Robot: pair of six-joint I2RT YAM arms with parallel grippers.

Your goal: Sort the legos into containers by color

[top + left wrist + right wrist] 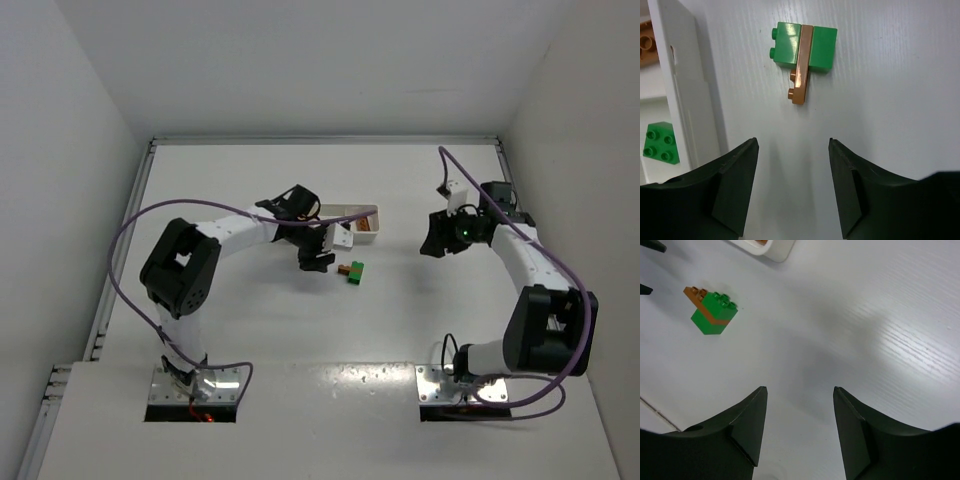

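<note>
Green-and-brown stack (804,52) on the bare counter (890,110) at upper centre of the left wrist view, a thin brown plate (801,70) sandwiched between green bricks with one end jutting out, just right of the white tray (682,90); left tool (792,150) low in that frame, parted to a middling gap, gripping nothing, short of the stack; right tool (800,390) likewise parted and empty, well apart from the stack at the upper left of its own view; chief hazard, probably, a mixed-colour drop: if grabbed whole as it lies, would carry green and brown together into one compartment, next to the green brick (660,142) at lower left or the brown brick (647,47) at upper left; could also skid sideways under an uneven pinch, or pivot about the jutting plate end; might catch the tray wall, close on the left; likely needs both tools for pulling apart, with some risk of pieces snapping free and scattering.
</note>
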